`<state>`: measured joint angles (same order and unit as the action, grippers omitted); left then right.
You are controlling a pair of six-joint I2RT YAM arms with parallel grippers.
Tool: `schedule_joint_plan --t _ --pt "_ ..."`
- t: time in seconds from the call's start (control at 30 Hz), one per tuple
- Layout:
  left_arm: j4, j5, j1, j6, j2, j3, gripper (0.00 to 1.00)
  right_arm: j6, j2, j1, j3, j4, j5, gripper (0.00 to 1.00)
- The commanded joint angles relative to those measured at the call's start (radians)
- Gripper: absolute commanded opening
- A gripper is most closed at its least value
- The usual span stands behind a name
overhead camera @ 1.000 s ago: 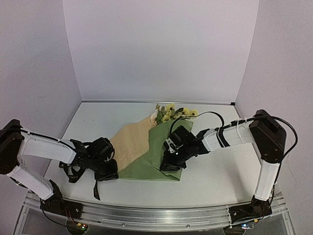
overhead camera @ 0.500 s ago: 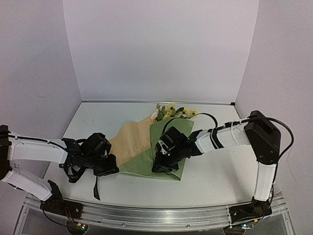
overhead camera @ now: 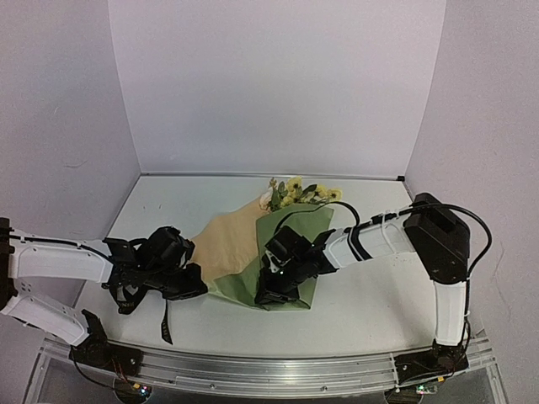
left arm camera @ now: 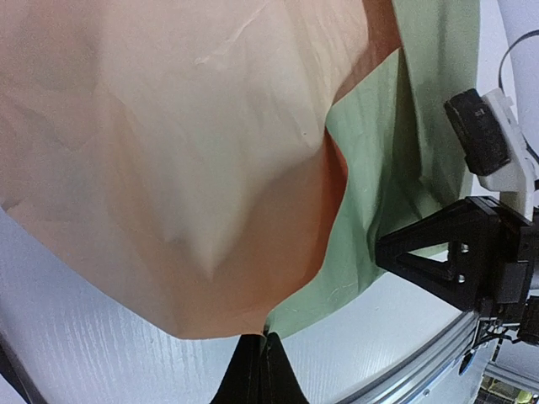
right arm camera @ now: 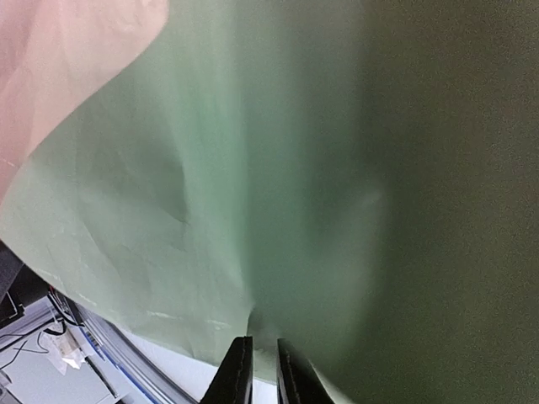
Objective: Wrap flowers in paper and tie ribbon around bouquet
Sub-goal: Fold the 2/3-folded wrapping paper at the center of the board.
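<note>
**Overhead view.** The paper (overhead camera: pixel 290 240) is seen lying at the centre of the table (overhead camera: pixel 370 316). It is partly folded, with its tan face exposed at the left and its olive-green face at the right. The flowers (overhead camera: pixel 296 194) are shown at the upper end of the sheet. Their yellow blooms project beyond its far edge toward the upper centre of the frame, and the stems are hidden under the green fold. The left gripper (overhead camera: pixel 195 289) is placed at the lower left edge of the tan face. The right gripper (overhead camera: pixel 266 295) is placed at the lower edge of the green fold, just below the frame's centre.

**Left wrist view.** The jaws are seen clenched at the bottom centre, and the paper's lower edge is pinched at their tips, where tan and green adjoin. The tan face is raised and fills the upper left of the frame.

**Right wrist view.** The fingers (right arm camera: pixel 238 370) are shown at the bottom centre, nearly together, with a slim gap between them. They are set at the lower edge of the green face, which is puckered just above them. Whether the sheet is caught there cannot be told.
</note>
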<state>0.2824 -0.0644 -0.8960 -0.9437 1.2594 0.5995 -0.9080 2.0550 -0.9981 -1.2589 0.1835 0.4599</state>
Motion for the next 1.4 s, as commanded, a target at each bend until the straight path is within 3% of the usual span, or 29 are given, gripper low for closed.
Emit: schedule_joint_plan --t 0.0,0.53,0.87,1.37 --pt "-0.055 0.043 -0.030 0.064 -0.045 0.031 0.00 -0.007 0.023 -0.018 -0.040 0.020 -0.002 0.13" --pt "-0.136 0.029 -0.071 0.233 -0.068 0.112 0.00 0.099 0.043 -0.046 -0.105 0.228 -0.078 0.08" --pt "-0.201 -0.077 -0.119 0.338 0.044 0.175 0.00 0.103 0.083 -0.057 -0.176 0.291 -0.077 0.08" --pt "-0.158 -0.015 -0.121 0.377 0.034 0.150 0.00 0.222 -0.101 -0.034 -0.237 0.347 0.061 0.14"
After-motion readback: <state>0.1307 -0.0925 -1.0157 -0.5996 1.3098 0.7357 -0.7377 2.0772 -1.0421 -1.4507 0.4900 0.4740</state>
